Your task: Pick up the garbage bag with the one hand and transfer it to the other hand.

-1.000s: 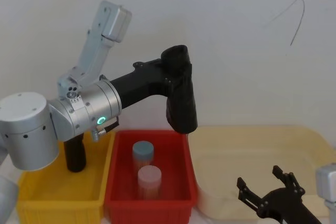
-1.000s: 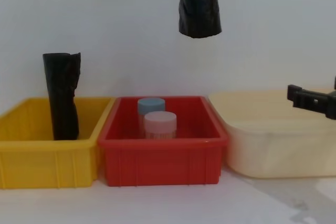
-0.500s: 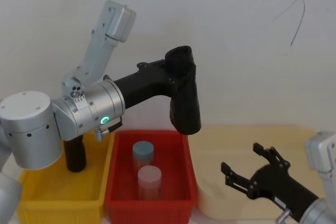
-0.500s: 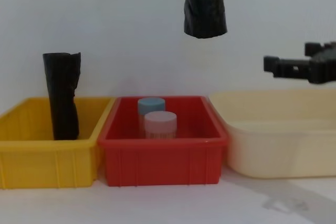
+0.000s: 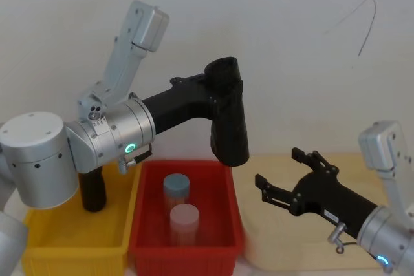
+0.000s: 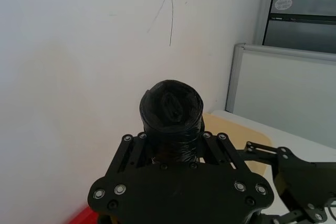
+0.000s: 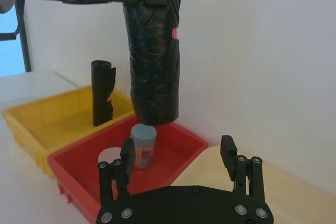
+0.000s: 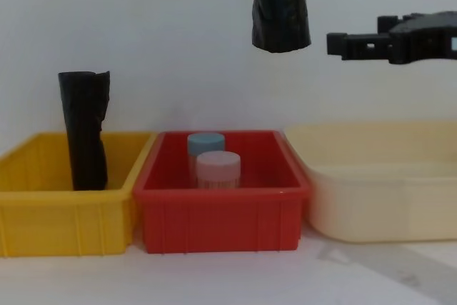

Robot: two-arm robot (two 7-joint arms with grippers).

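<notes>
The garbage bag (image 5: 229, 121), a thick black roll, hangs upright high above the red bin (image 5: 229, 218), and my left gripper (image 5: 218, 94) is shut on its upper part. In the chest view the bag (image 8: 280, 12) hangs from the top edge. The left wrist view looks down at the roll's end (image 6: 171, 109) between the closed fingers. To the right of the bag and apart from it, my right gripper (image 5: 278, 167) is open, its fingertips pointing at the bag's lower half. In the right wrist view its two fingers (image 7: 127, 156) frame the bag (image 7: 153, 51).
A yellow bin (image 8: 64, 208) at the left holds a shorter, slimmer black roll (image 8: 84, 130). In the red bin (image 8: 221, 212) stand a blue-lidded jar (image 8: 206, 142) and a pink-lidded jar (image 8: 218, 168). A beige tub (image 8: 385, 205) sits at the right. A white wall is close behind.
My right gripper has risen from low over the beige tub and moved left toward the bag. The left arm with the bag has barely shifted.
</notes>
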